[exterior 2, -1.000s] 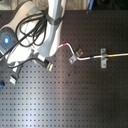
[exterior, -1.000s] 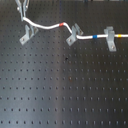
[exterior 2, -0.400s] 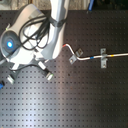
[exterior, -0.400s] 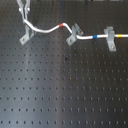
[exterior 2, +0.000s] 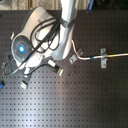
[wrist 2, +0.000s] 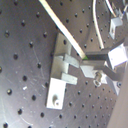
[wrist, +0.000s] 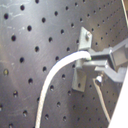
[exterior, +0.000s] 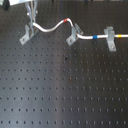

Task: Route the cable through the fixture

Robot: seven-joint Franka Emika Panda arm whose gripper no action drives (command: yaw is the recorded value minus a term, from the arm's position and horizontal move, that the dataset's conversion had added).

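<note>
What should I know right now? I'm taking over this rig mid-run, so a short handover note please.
Gripper: shut on the cable, holding its end right at the fixture, the clip furthest toward the first exterior view's left.
Done: the cable already runs through the middle clip and the T-shaped clip.
Left: whether the cable is seated between the prongs cannot be told from the wrist views. Check, then release and pull clear.

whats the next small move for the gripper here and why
Probably ease the cable down between the prongs of the fixture. In the second wrist view the gripper holds it right at the clip, seemingly across the prong tops rather than seated in the slot.
</note>
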